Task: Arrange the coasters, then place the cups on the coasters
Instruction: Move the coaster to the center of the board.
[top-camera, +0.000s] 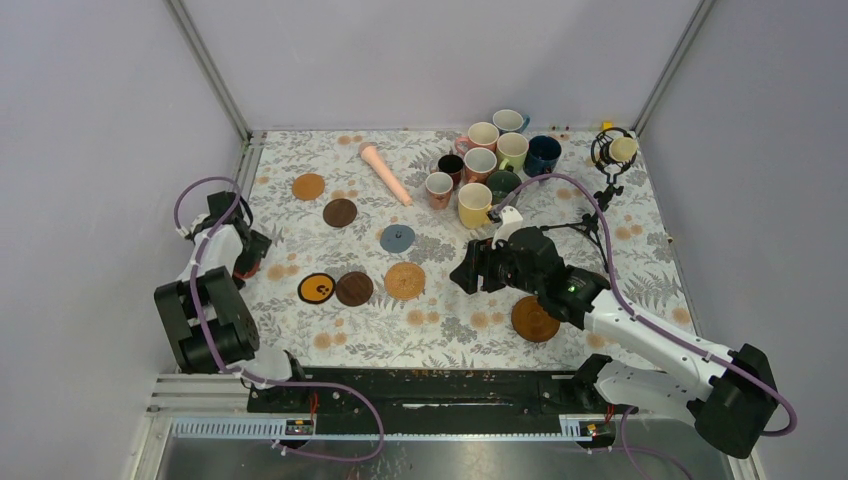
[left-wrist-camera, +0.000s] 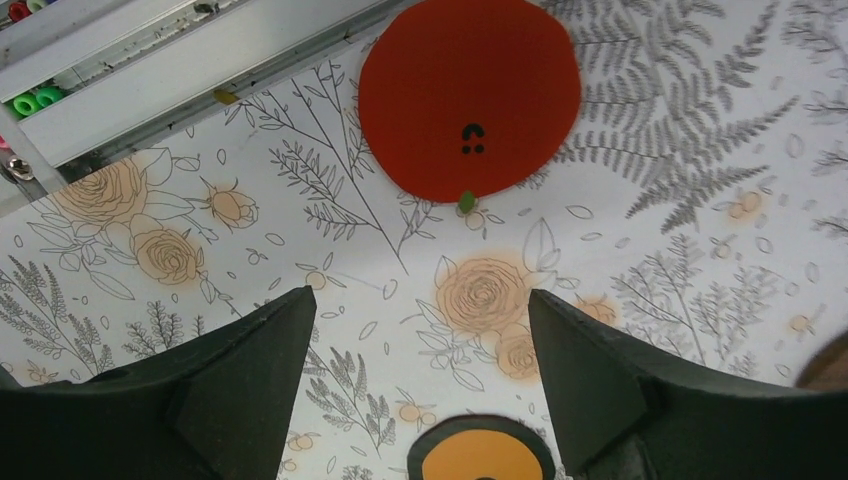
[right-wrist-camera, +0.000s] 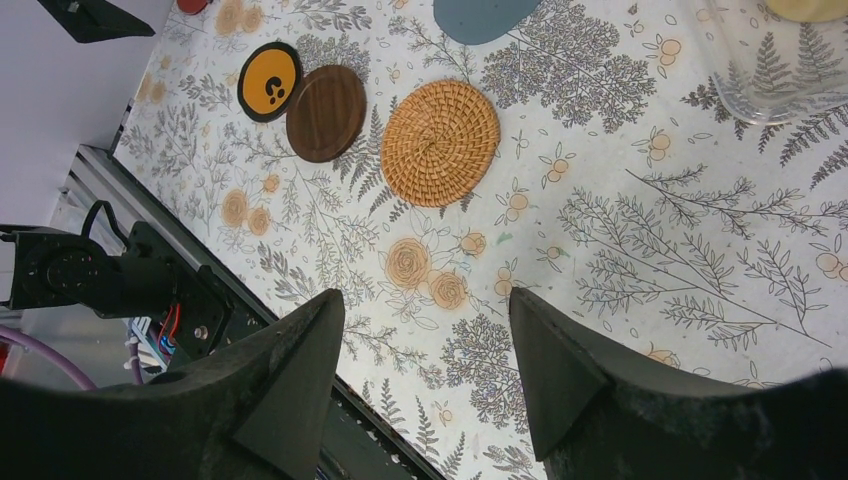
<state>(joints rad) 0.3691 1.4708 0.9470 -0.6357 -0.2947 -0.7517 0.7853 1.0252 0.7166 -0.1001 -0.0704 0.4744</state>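
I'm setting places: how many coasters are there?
8. Far left: orange wood coaster, dark brown coaster. Middle: grey-blue coaster. Near row: yellow-black coaster, second brown coaster, woven coaster. Half under the right arm: orange-brown coaster. Beside the left arm: red coaster. Others may be hidden.

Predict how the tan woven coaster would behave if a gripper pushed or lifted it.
The woven coaster lies flat, so it would probably slide rather than roll or tip. Its coiled weave looks rough, so it is likely not slippery. Being thin, it seems light but may be hard to get under.
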